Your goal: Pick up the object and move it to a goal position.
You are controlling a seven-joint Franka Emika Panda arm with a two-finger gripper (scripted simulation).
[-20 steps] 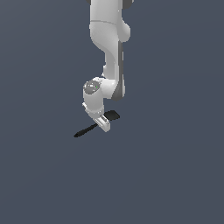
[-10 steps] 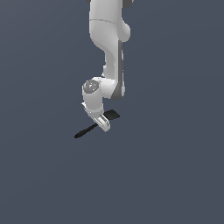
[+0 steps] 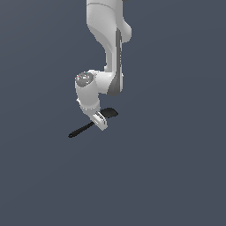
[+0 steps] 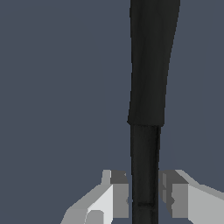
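The object is a slim black spoon (image 3: 80, 130) held just above the grey floor, its thin handle toward the exterior view's left and its flat oval head (image 3: 111, 113) toward the right. My gripper (image 3: 99, 122) points down over the spoon's middle. In the wrist view the spoon (image 4: 151, 78) runs between my fingers (image 4: 117, 196), which press against both sides of its handle. The gripper (image 4: 144, 197) is shut on the spoon. The spoon is just off the floor.
The white arm (image 3: 108, 53) rises above the gripper. A plain dark grey floor (image 3: 176, 176) lies all around. No goal marker shows.
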